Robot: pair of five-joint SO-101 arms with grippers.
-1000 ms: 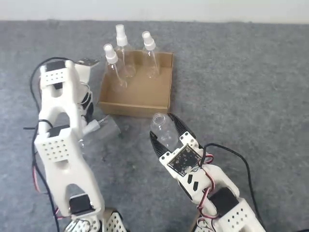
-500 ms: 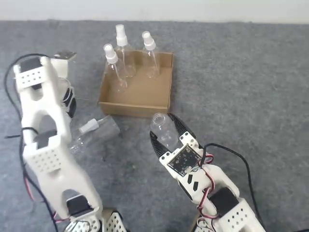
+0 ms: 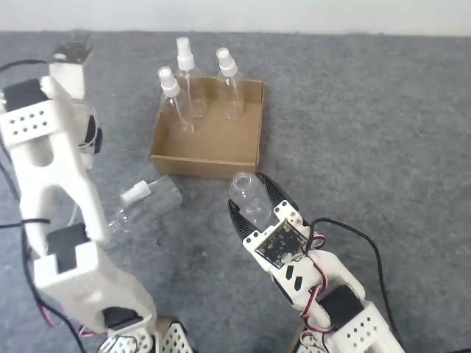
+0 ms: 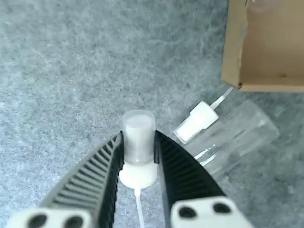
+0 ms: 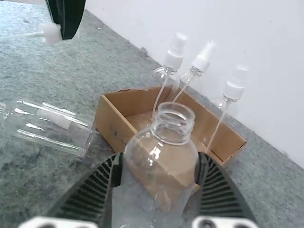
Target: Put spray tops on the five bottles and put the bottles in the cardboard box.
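left gripper (image 4: 137, 134) was pinched shut on a spray top (image 4: 138, 173), jaws clamped across its clear cap, dip tube trailing back toward the wrist. right gripper (image 5: 159, 160) was closed around the body of an open bottle (image 5: 164, 142), neck up and bare, held roughly upright just in front of the cardboard box (image 3: 210, 158). step in hand looked like capping the last bottle: three capped bottles (image 3: 188, 73) stood at the far side of the box, and a fourth bottle (image 3: 147, 202) with its top on lay on its side on the grey mat (image 3: 368, 110), near the box's front left corner, not yet boxed. my read on the next move: the left arm has to bring the top across to the open neck, turn it so the tube points down, then thread the tube in and seat the collar; the thin tube against the narrow neck is where it'd miss. pose: left arm was raised a little and stretched to the far left of the mat, well apart from the right one; right arm was at about the same height, reaching forward toward the box.
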